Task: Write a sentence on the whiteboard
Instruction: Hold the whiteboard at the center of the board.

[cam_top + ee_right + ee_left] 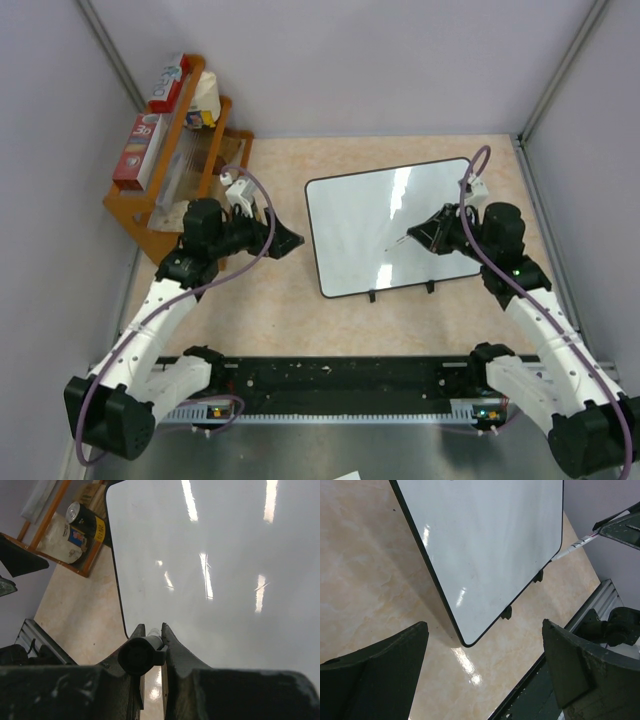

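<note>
Beige table [300,320], blank whiteboard [360,235] lying mid-right. My right gripper [428,232] clamps the marker [400,240] over it, and the left gripper [288,241] gapes wide, empty. Nothing pins the whiteboard, so I reckon pen pressure could shove it.

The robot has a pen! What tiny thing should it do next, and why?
Probably lower the marker tip onto the whiteboard and start the first stroke. The right gripper is shut on the marker, which points at the whiteboard's left half, and the surface looks blank.
</note>
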{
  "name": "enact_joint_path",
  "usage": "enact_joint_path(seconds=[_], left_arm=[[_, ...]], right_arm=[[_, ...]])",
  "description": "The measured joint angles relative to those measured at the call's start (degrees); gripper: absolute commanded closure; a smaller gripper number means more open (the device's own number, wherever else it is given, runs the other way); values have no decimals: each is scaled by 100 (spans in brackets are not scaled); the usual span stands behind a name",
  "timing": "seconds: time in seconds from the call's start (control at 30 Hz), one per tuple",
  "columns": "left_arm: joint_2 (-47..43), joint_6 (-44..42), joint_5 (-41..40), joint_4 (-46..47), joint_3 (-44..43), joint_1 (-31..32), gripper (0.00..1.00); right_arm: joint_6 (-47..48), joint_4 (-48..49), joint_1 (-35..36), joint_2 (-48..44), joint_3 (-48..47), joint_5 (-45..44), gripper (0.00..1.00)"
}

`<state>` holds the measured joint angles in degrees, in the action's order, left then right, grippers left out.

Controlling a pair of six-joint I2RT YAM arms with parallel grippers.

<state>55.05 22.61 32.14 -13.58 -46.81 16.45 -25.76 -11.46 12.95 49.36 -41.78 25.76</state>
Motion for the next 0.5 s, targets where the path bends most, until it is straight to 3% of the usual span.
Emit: enact_joint_path(seconds=[0.5], left_arm=[[424,190,136,216,0,0,3]], right_arm=[[-37,22,0,-280,13,7,100]])
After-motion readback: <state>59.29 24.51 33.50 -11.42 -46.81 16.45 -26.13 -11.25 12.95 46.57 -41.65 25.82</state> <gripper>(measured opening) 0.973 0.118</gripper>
